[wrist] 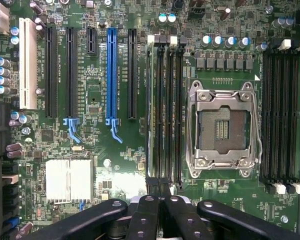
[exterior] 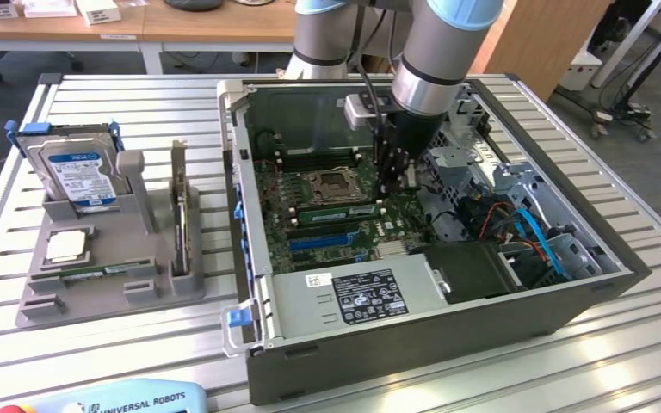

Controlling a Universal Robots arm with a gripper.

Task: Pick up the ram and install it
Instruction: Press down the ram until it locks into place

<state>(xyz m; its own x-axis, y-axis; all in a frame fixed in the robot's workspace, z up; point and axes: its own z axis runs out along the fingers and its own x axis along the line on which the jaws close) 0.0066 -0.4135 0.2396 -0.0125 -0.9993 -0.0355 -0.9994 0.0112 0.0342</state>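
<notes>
The ram, a thin green stick with dark chips, stands in the memory slots beside the empty CPU socket inside the open computer case. My gripper hangs over the motherboard just off the end of those slots toward the exterior view's right. Its black fingers are shut together, with nothing visible between them. In the wrist view the gripper sits at the end of the black memory slots, next to the socket. I cannot tell whether the fingertips touch the ram.
The case wall and the power supply rise around the board, with cables and a drive cage on the exterior view's right. A grey holder on the slatted table carries a blue-labelled hard drive and an upright card.
</notes>
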